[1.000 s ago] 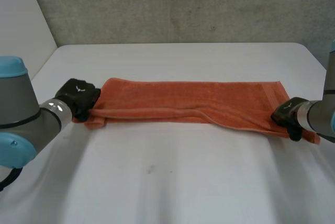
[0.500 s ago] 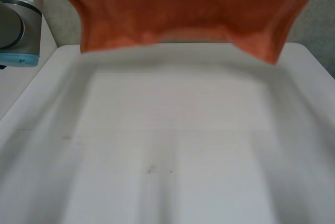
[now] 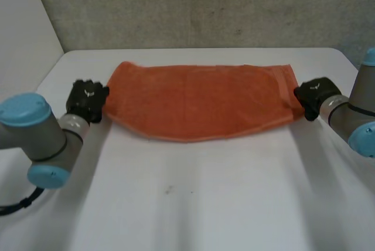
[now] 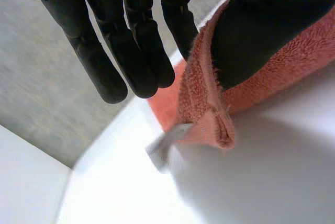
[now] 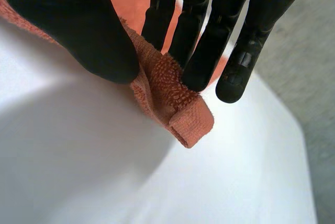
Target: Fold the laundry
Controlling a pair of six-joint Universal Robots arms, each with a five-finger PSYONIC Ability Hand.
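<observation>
The white table [image 3: 193, 204] takes up the lower part of the head view. Two small dark marks [image 3: 169, 190] sit on its near half.

The left arm [image 3: 35, 134] comes in at the near left of the table and the right arm [image 3: 357, 116] at the right. Each reaches toward the far half.

The left hand [image 3: 87, 99] is at the left end of the orange towel [image 3: 199, 101], and the right hand [image 3: 315, 94] is at the right end. The towel is stretched sideways between the hands over the far half of the table. Its far edge runs nearly straight, and its near edge sags in a curve toward the camera. Whether the middle of the towel rests on the table cannot be told.

Left wrist view: the thumb [image 4: 261, 30] presses the towel's edge against one straight finger behind it, so the cloth is pinched. The other fingers [image 4: 131, 51] are straight and clear of the cloth. The corner hangs just beyond the thumb, with a white label [image 4: 162, 148] sticking out of it.

Right wrist view: the thumb [image 5: 78, 25] and the straight fingers [image 5: 209, 41] clamp the towel's edge between them. A folded corner of cloth sticks out past the fingertips.

A grey concrete wall [image 3: 205, 4] stands behind the table. A plain white panel [image 3: 23, 34] stands at the far left.
</observation>
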